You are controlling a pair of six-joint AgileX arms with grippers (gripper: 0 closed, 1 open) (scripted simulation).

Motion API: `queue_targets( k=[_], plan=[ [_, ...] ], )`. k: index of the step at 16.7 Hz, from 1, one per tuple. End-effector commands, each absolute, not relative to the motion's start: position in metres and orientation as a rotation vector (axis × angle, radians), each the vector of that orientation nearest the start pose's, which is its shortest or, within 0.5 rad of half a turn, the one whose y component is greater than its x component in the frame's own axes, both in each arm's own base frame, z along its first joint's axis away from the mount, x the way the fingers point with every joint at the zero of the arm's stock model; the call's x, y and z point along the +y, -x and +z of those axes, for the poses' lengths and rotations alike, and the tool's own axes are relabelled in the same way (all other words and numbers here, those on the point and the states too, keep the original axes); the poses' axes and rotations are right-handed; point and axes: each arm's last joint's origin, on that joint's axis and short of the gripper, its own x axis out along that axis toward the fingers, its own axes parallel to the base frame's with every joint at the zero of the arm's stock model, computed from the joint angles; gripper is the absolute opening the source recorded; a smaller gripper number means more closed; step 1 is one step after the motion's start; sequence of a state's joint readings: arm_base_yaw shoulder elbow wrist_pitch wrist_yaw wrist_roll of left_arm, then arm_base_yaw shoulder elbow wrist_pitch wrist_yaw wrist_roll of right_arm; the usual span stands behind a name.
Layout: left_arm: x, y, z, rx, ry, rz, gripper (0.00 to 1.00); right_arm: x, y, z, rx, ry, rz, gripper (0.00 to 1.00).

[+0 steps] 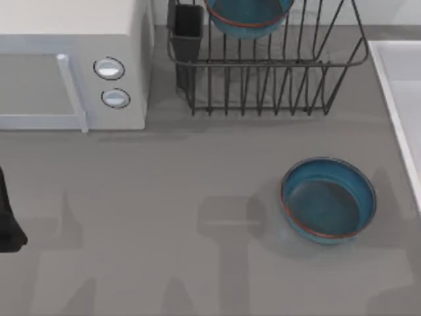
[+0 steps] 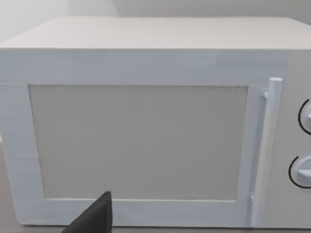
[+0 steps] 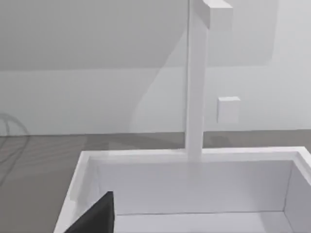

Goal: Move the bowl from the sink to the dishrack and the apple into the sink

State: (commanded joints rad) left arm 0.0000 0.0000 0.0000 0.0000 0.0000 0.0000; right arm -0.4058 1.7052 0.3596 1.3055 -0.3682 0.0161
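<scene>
Bowl (image 1: 328,201) on table (image 1: 164,224); second bowl (image 1: 248,16) held in dishrack (image 1: 263,62); microwave (image 1: 72,62) at left; sink (image 1: 401,99) at right.

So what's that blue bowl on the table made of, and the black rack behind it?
The round teal-blue bowl with a thin reddish-brown rim looks like glazed ceramic: smooth, with a soft sheen. The black wire dishrack looks like coated metal, judging by its thin upright bars.

White microwave (image 1: 72,62) with 2 knobs (image 1: 109,68)
</scene>
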Motion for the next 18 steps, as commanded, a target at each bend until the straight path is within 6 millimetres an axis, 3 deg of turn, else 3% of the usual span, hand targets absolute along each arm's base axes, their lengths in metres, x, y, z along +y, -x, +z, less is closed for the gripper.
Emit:
queue_targets(
  k=[5, 8, 10, 13, 18],
  plan=[
    [-0.001, -0.106, 0.16, 0.0, 0.0, 0.0, 1.0, -0.053, -0.209, 0.206, -0.099, 0.043, -0.02, 1.0],
    [-0.001, -0.106, 0.16, 0.0, 0.0, 0.0, 1.0, -0.03, -0.168, 0.227, -0.171, 0.057, -0.018, 1.0],
    [-0.001, -0.106, 0.16, 0.0, 0.0, 0.0, 1.0, -0.019, -0.144, 0.225, -0.176, 0.05, -0.015, 1.0],
    [-0.001, -0.106, 0.16, 0.0, 0.0, 0.0, 1.0, -0.009, -0.119, 0.204, -0.125, 0.028, -0.009, 1.0],
    [-0.001, -0.106, 0.16, 0.0, 0.0, 0.0, 1.0, -0.002, -0.106, 0.165, -0.017, 0.003, -0.001, 1.0]
  ],
)
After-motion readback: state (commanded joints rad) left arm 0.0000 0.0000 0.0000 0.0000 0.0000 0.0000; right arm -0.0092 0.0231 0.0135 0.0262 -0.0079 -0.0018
